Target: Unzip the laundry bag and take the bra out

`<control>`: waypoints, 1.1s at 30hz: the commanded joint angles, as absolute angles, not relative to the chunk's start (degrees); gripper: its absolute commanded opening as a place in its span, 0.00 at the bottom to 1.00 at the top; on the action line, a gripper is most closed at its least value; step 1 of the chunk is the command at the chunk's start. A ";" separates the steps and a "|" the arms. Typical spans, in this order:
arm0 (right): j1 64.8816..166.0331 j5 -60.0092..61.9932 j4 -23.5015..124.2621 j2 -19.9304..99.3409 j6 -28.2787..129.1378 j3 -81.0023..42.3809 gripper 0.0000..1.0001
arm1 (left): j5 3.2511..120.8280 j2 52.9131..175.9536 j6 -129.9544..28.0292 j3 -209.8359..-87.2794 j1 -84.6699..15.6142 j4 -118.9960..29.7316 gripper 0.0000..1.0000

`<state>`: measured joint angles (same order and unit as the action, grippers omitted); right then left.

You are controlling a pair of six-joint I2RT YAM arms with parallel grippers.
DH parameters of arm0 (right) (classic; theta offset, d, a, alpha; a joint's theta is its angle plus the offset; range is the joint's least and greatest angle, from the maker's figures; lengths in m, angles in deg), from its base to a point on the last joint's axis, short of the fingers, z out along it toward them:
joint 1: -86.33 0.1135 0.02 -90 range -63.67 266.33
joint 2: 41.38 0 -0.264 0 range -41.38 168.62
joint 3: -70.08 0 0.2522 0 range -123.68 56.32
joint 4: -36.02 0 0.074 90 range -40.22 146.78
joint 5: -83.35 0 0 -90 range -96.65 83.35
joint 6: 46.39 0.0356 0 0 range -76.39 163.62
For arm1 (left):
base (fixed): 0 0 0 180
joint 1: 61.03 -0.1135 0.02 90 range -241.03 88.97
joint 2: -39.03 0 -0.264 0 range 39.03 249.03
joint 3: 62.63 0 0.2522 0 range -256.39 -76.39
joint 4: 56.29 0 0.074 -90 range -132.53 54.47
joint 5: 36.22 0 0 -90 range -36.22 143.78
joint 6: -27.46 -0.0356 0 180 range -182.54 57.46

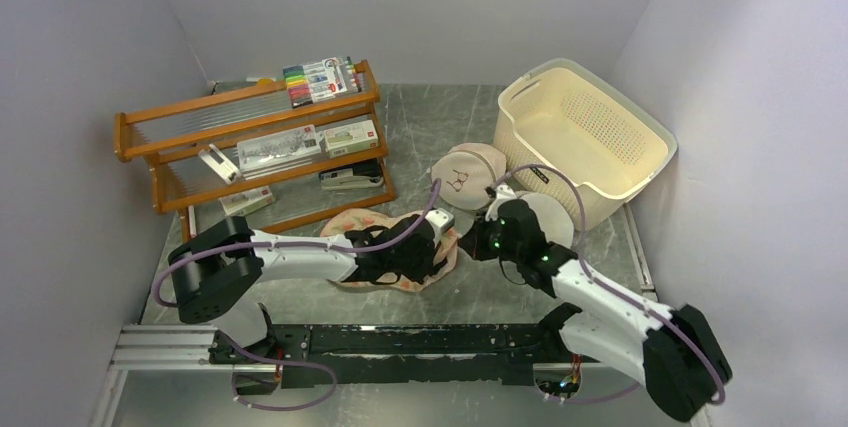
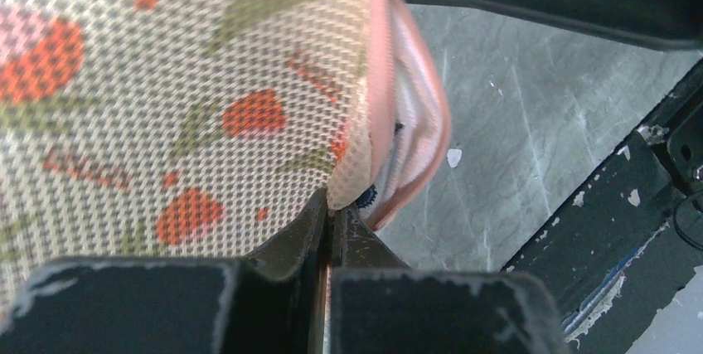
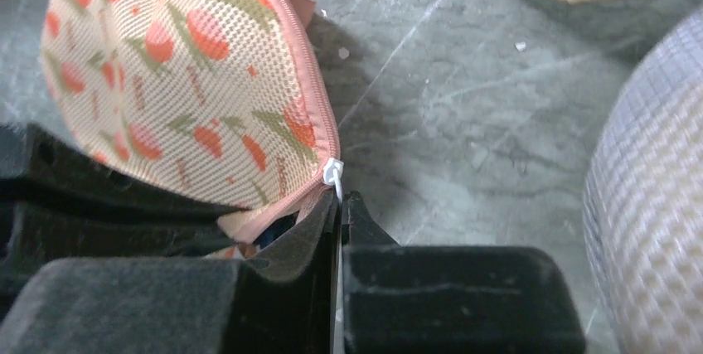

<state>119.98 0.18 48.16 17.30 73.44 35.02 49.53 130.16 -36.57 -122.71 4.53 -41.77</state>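
Left gripper (image 2: pixel 329 209) pinches the laundry bag (image 2: pixel 166 105) by its mesh edge; right gripper (image 3: pixel 340 205) is closed on the white zip pull (image 3: pixel 332 173). The bag lies at the top view's center, between the 2 arms.

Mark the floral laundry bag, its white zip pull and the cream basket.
laundry bag (image 3: pixel 191 97), right wrist view, on the printed mesh top.
zip pull (image 3: pixel 332 173), right wrist view, on its white tab.
basket (image 1: pixel 600 127), top external view, on its perforated inner wall.
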 commanded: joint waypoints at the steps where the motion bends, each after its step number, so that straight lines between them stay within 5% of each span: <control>1: 118.66 -4.86 56.09 8.06 79.70 36.92 0.00 | 46.05 130.02 -37.17 -122.45 4.67 -35.13 0.11; 8: 118.95 8.57 54.29 3.55 81.82 41.80 0.00 | 46.35 126.32 -35.24 -121.76 3.79 -32.16 0.17; 14: 125.34 16.74 52.48 5.29 76.78 41.65 0.00 | 50.76 114.81 -34.17 -118.84 7.69 -31.50 0.58; 19: 127.14 22.62 49.23 6.14 75.65 40.77 0.00 | 50.79 111.11 -34.77 -122.06 9.78 -31.22 0.77; 33: 127.93 22.95 47.02 3.47 77.33 41.84 0.00 | 46.11 119.98 -35.54 -124.02 10.08 -32.68 0.53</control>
